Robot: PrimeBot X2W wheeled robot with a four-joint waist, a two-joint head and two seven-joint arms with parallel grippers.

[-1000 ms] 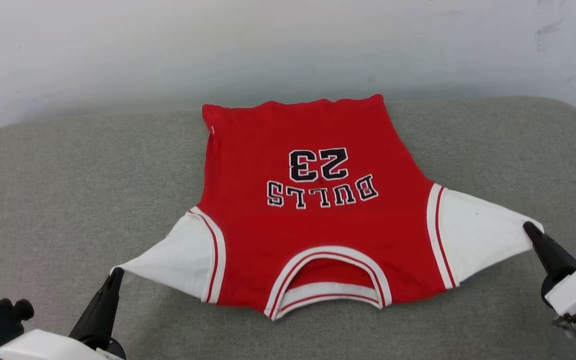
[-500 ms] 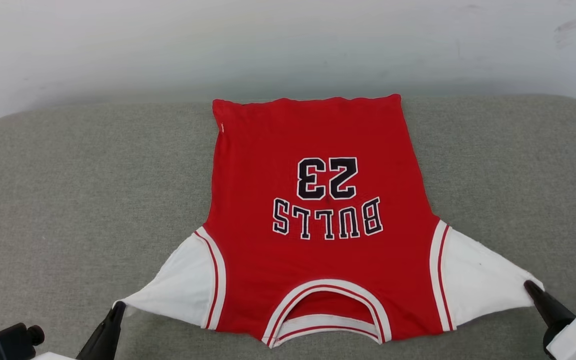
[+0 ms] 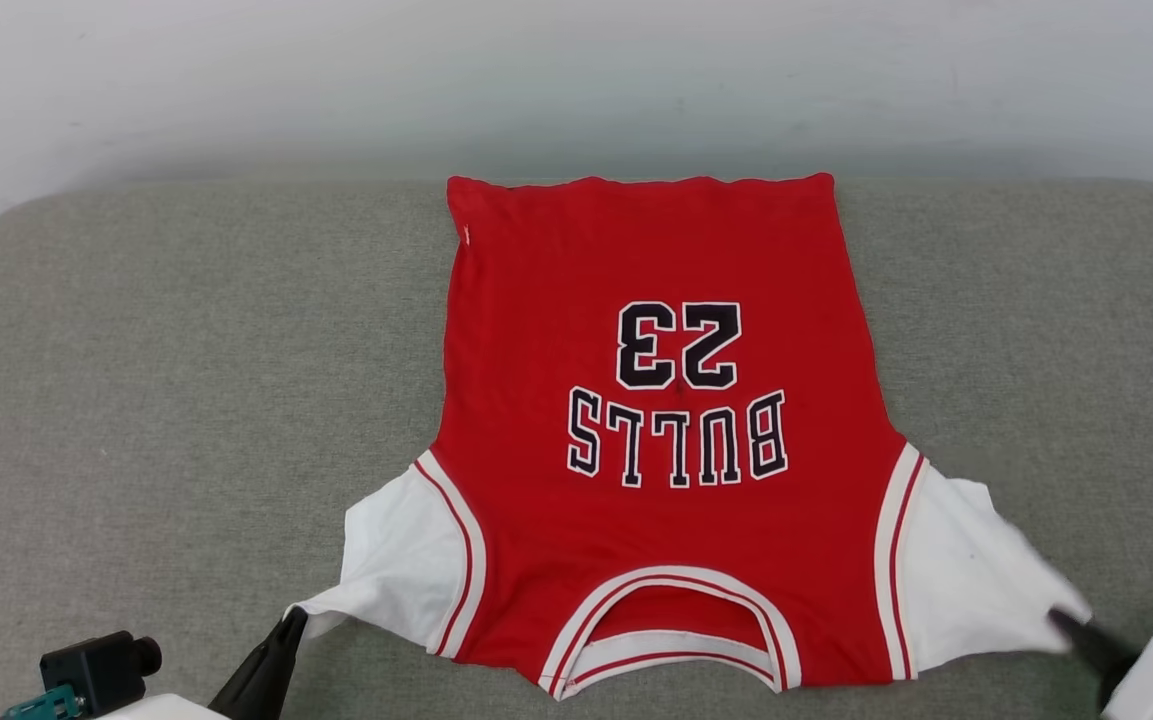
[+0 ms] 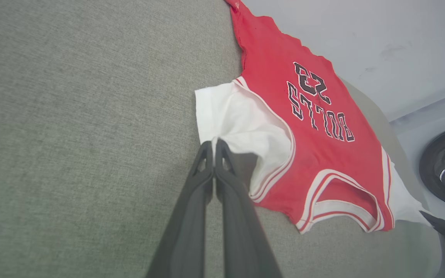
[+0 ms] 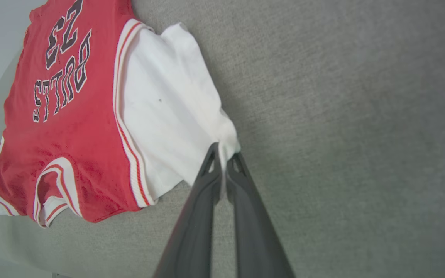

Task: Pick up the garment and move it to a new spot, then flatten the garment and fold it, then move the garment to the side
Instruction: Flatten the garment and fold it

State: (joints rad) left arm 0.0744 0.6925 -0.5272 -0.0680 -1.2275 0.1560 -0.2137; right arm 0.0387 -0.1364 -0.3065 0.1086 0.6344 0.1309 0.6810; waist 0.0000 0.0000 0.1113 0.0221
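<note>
Grey padded table (image 3: 136,350) below a white wall (image 3: 236,80), left gripper (image 3: 292,620) clamped tight on the left sleeve tip, red shirt (image 3: 656,540) spread flat at centre, lettering up, collar nearest the robot, right gripper (image 3: 1071,628) pinching the right sleeve tip.

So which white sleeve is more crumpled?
The sleeve on the robot's left, folded over itself near the left gripper; the right sleeve lies smoother.

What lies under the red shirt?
The garment lies spread on the grey fabric surface, which shows around it. The part beneath is covered, so anything else there cannot be seen.
</note>
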